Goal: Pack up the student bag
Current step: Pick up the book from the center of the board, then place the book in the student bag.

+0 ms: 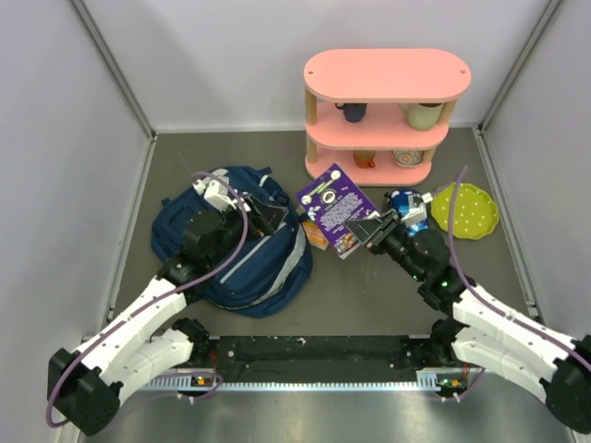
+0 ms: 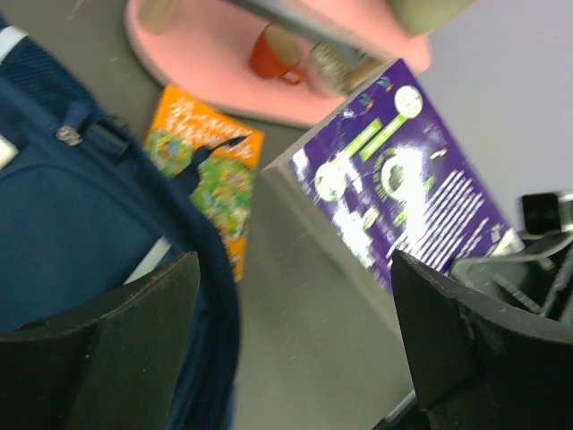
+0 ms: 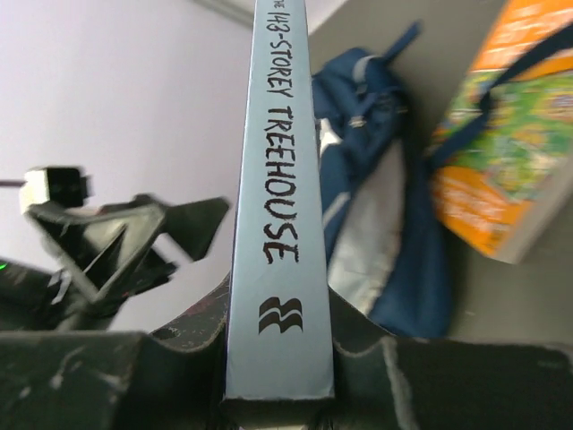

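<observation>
While your right gripper clamps the purple book beside the backpack, your left gripper gapes at its rim; neither this nor the orange book is packed.

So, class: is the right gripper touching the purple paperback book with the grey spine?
Touching. The right wrist view shows the purple paperback book's grey spine wedged between the right gripper's two fingers, no gap either side.
</observation>
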`<state>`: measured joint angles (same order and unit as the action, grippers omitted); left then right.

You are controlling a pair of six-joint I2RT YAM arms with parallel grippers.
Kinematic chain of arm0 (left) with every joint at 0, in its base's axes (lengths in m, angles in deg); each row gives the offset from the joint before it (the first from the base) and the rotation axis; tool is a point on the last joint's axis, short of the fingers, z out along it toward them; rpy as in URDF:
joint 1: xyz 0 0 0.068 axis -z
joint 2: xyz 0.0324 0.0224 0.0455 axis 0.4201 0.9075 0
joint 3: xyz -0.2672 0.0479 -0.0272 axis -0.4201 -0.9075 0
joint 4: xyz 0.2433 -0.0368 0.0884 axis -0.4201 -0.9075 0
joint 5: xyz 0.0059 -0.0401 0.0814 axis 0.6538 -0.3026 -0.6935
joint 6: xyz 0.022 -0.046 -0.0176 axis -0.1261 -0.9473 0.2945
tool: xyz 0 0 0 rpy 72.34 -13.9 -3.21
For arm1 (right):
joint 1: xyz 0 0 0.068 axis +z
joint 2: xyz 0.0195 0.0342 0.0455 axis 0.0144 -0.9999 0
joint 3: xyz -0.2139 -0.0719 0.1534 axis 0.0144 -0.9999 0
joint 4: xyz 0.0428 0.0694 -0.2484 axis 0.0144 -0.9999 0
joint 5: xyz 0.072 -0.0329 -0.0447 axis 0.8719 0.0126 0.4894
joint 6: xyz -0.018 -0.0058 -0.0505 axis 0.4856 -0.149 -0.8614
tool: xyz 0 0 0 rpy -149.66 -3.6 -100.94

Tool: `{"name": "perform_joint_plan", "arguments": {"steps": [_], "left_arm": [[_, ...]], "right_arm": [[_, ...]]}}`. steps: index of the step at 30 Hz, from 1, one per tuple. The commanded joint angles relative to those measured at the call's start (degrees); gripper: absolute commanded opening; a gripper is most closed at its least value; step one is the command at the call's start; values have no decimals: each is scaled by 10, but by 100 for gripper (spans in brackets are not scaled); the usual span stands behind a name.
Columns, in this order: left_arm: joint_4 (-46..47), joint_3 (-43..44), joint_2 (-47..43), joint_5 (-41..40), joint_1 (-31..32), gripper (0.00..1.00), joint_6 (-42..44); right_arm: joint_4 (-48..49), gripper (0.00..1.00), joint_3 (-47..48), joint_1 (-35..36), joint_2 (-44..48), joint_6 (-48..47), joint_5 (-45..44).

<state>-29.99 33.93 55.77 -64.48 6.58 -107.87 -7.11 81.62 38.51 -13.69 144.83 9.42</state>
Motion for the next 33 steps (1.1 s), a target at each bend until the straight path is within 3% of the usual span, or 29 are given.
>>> {"name": "perform_joint_plan", "arguments": {"steps": [1, 7, 11, 21, 24, 25, 29, 31, 33], "left_arm": [[-159, 29, -17, 24, 0, 93, 148], [-232, 56, 48, 93, 43, 96, 231], [-286, 98, 101, 49, 114, 96, 281], [-311, 115, 148, 27, 121, 90, 299], [-318, 118, 165, 36, 121, 82, 305], [-318, 120, 169, 44, 121, 73, 306], [-322, 122, 188, 52, 121, 62, 304], [-321, 124, 197, 53, 121, 52, 303], [-324, 128, 205, 51, 121, 36, 299]], "right_arm": [[-160, 0, 27, -4, 78, -55, -132], [-242, 0, 20, -11, 136, -60, -152], [-259, 0, 21, -12, 160, -60, -157], [-320, 0, 26, -14, 192, -65, -169], [-322, 0, 26, -14, 192, -65, -164], [-322, 0, 26, -14, 191, -67, -163], [-323, 0, 31, -13, 185, -73, -154], [-323, 0, 32, -14, 185, -74, -150], [-325, 0, 33, -14, 184, -76, -149]]}}
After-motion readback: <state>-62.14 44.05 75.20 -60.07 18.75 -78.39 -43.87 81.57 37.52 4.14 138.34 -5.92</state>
